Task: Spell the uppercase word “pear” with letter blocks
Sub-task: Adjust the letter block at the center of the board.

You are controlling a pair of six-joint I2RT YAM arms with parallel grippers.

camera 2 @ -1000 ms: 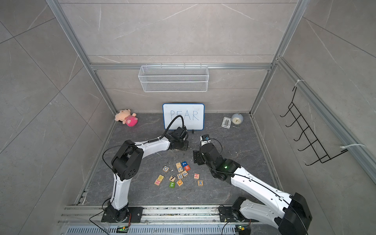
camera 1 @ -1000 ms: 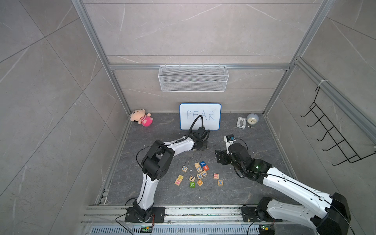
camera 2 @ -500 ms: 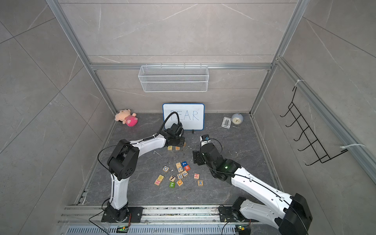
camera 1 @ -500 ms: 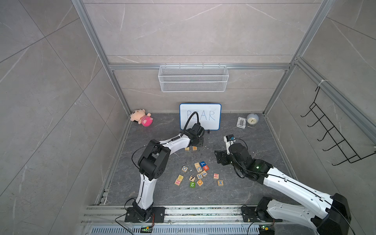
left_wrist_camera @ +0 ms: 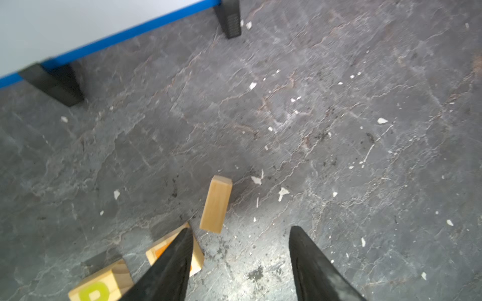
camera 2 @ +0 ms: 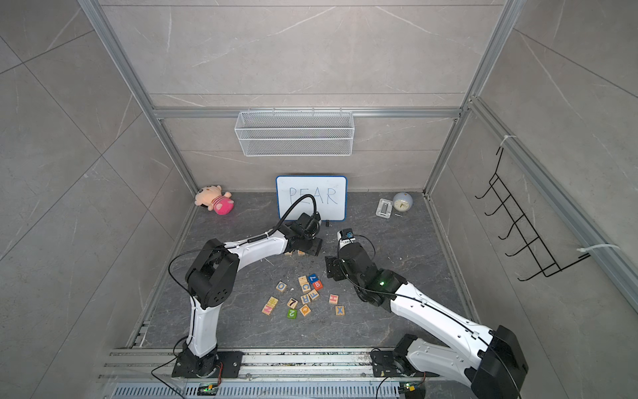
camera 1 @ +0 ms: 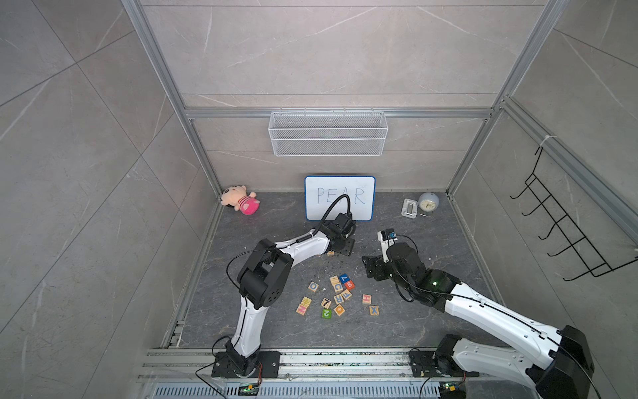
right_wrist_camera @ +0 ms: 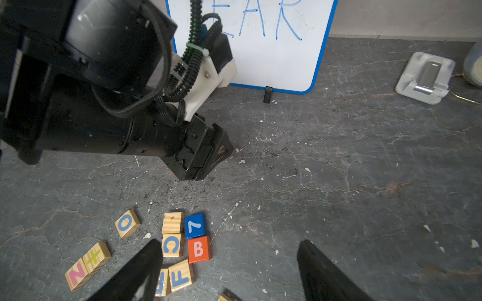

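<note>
- Pale wood w/ painted caps: the letter blocks look light, stiff and hard-edged, not fragile. Smooth faces are prob. a bit slick, so pinch two opposite plain sides, square on, from above.
- Row so far sits on the bench (camera 1: 431, 311) in front of the whiteboard (camera 1: 340, 198). It starts w/ the yellow P block (left_wrist_camera: 96, 286), then an orange-lettered block (left_wrist_camera: 199, 256), prob. the E, half hidden by a finger.
- Next comes a 3rd block (left_wrist_camera: 216, 204), up on edge w/ a plain side to the left wrist cam. Letter not visible, prob. the A. It'd need to lie flat, letter up.
- Left claw (left_wrist_camera: 241, 229): jaws apart, nothing betw. them. One tip is over the orange-lettered block and just beside the 3rd block; can't tell if it touches.
- R block (camera 1: 338, 299), bluish letter as far as I can read it, lies in the loose pile nearer the robot bases. It's tight against the F block (camera 1: 346, 294), so there's little finger room there. Take it by its free sides or nudge it clear first.
- Right claw (right_wrist_camera: 230, 242): wide open, empty, hovering by that pile. One finger hides part of the R block in the right wrist view.
- In the way: the left arm's wrist sits low betw. pile and row, so there's a clash risk if both arms use that lane. The whiteboard feet (left_wrist_camera: 229, 18) stand behind the row.
- Well apart, no bother: plush toy (camera 1: 240, 200), clock (camera 1: 428, 202), wire basket (camera 1: 328, 133) on the back wall.
</note>
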